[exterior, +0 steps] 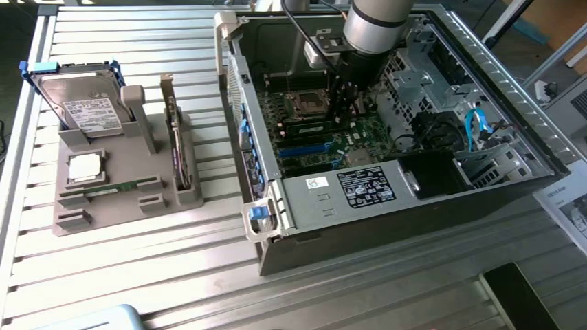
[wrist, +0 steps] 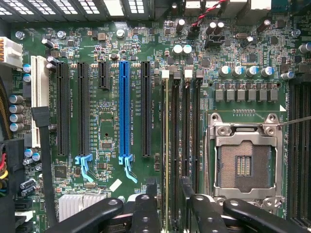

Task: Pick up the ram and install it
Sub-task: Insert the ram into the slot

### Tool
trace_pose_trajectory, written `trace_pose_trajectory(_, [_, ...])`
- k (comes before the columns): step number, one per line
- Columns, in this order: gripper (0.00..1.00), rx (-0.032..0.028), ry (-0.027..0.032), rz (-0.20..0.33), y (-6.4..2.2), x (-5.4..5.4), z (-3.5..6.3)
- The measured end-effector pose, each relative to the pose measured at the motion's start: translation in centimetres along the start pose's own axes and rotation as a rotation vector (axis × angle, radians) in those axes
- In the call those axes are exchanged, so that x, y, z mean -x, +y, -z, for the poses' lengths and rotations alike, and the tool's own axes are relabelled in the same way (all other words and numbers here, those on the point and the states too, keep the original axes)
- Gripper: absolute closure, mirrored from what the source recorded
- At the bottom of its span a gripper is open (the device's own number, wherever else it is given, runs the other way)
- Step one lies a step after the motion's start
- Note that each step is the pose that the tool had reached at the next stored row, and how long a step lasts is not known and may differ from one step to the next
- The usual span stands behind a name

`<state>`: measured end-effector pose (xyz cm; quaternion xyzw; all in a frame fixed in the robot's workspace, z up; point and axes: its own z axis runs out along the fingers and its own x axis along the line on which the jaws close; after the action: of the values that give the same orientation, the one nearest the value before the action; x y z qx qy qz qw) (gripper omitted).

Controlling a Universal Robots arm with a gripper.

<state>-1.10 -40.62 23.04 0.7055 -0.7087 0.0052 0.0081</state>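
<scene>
Ram (wrist: 167,145), seemingly seated, stands between released jaws; exterior view shows its twin (exterior: 124,187) on the tray (exterior: 101,206).

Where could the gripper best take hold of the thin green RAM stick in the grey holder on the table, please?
Pinch the thin green RAM stick across its flat faces near mid-length, coming straight down: it appears to sit on edge in the grey holder, top edge exposed.

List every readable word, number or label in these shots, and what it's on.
"5", uncertain: white sticker on the metal cover inside the case.
black label beside it: print too small to read.
hard drive label: too small to read.
motherboard slot lettering: too small to read.
paper at the exterior view's right: unreadable.
</scene>
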Motion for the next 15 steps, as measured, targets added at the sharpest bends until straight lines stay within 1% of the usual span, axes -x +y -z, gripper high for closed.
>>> trace_pose_trajectory(4, [0.68,0.0000,0.0002,0.000,0.00,0.0,0.36])
trace_pose_trajectory(6, [0.68,-0.0001,0.0000,0.000,0.00,0.0,0.91])
trace_pose_trajectory(9, [0.68,-0.0001,0.0000,0.000,0.01,0.0,2.31])
trace_pose_trajectory(15, [0.68,-0.0001,0.0000,0.000,0.02,-0.1,4.62])
